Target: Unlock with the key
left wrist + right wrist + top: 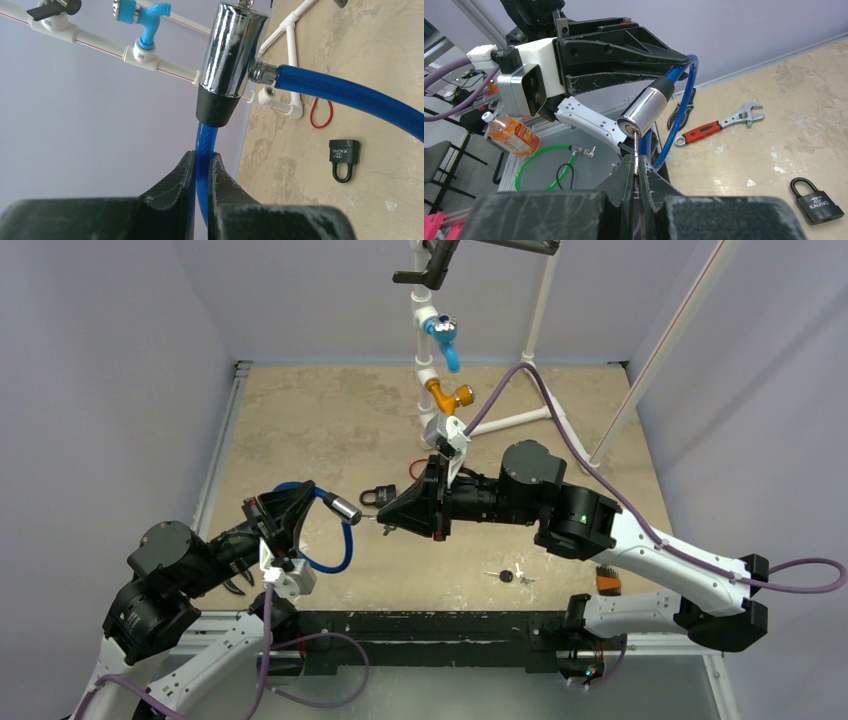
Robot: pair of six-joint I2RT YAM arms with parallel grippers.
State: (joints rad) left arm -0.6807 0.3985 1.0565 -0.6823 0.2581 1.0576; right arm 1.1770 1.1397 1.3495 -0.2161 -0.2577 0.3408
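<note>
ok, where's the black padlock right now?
Top view: the black padlock lies on the table near centre, just beyond the chrome lock cylinder, beside the right gripper.

L claw [203,156] & R claw [635,162] both pinched tight, tips facing, close together.

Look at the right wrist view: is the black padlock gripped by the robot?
No, the black padlock lies free on the table, with nothing touching it.

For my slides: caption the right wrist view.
Right gripper presents a thin metal key to the keyhole of a chrome cylinder lock; left gripper holds its blue cable.
</note>
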